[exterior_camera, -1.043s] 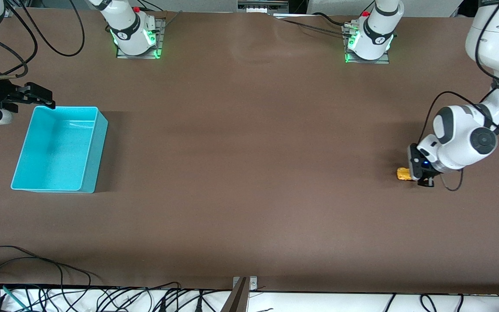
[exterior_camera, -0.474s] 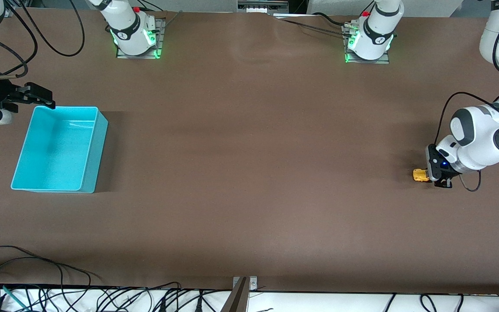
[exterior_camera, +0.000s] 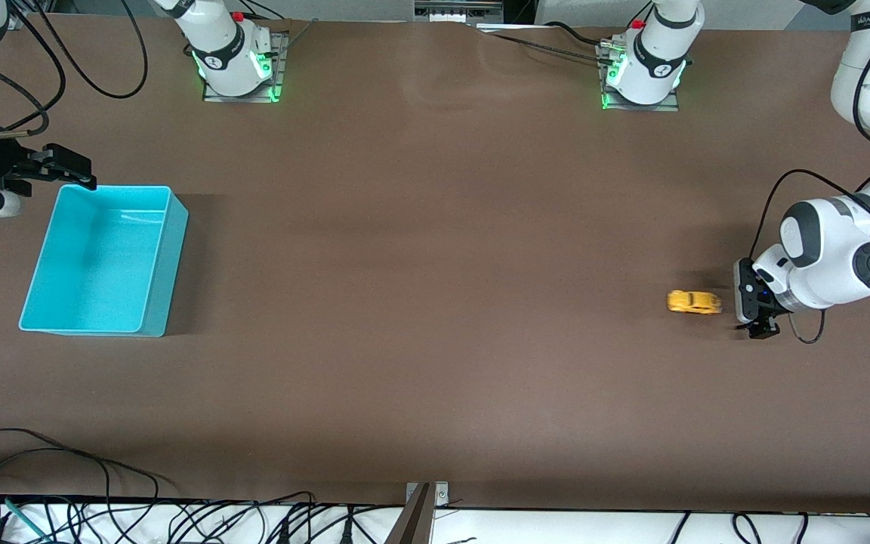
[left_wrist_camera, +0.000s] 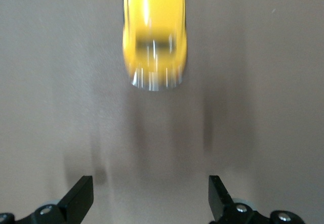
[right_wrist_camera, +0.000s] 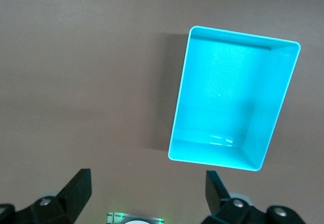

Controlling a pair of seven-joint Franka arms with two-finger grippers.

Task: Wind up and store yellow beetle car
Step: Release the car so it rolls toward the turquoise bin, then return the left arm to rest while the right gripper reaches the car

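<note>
The left claw (exterior_camera: 757,326) sits low at the table (exterior_camera: 435,302), spread wide and holding nothing. Just clear of it, the yellow beetle car (exterior_camera: 694,302) is blurred on the table, apparently wound and rolling free. The right claw (exterior_camera: 65,168), also spread, waits over the turquoise bin's (exterior_camera: 159,302) rim; storing the car remains to be done.

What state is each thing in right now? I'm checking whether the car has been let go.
yellow beetle car: loose on the table, on its wheels, blurred, clear of both grippers.
left gripper: open, empty, low beside the car.
right gripper: open, empty, waiting at the bin's rim.
turquoise bin: upright, empty.
</note>
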